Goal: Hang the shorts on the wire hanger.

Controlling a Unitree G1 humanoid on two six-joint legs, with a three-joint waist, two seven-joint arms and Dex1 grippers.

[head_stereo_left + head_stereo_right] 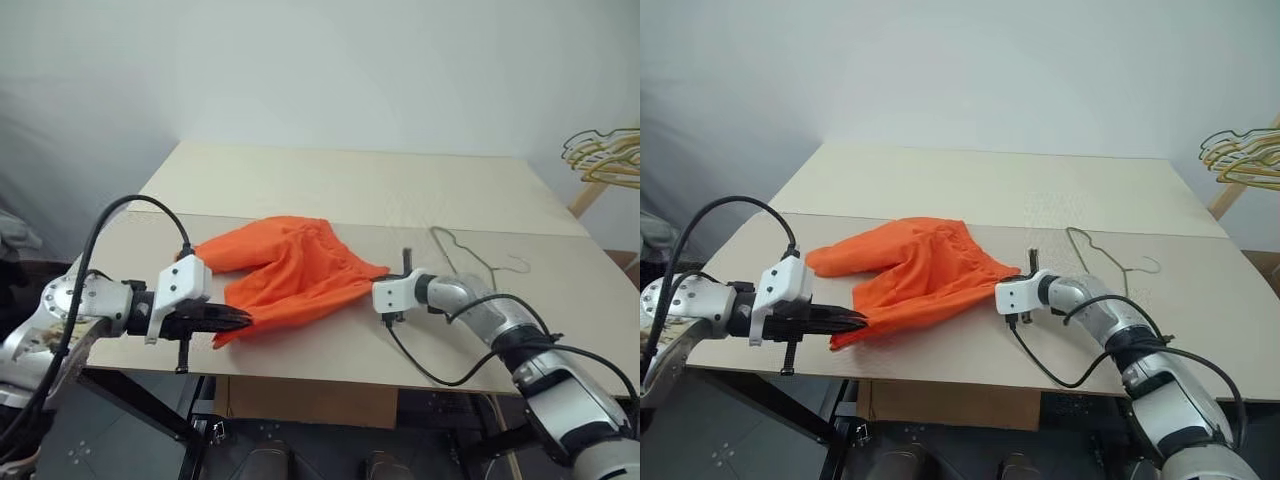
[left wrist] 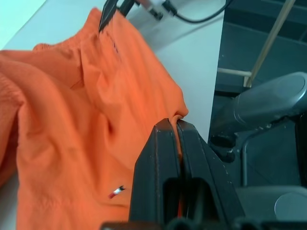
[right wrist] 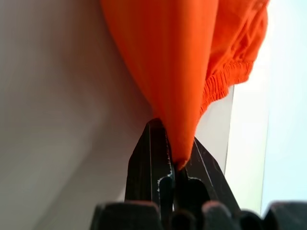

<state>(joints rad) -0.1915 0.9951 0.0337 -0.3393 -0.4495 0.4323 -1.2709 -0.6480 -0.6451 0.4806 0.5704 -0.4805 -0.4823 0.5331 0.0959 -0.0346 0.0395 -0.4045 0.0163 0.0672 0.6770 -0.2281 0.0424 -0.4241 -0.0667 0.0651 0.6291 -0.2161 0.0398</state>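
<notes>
The shorts lie bunched near the tabletop's front edge, pinched at one end by the left gripper and at the other by the right gripper, both clamped on cloth. The hanger lies untouched on the pale tabletop toward its right edge, so the threading is all still to do. Spare hangers sit by a plain white wall.

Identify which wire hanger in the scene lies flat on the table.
The single thin grey wire hanger, lying on the table just beyond the right gripper. The yellowish hangers hang bunched at the far right edge, off the table.
</notes>
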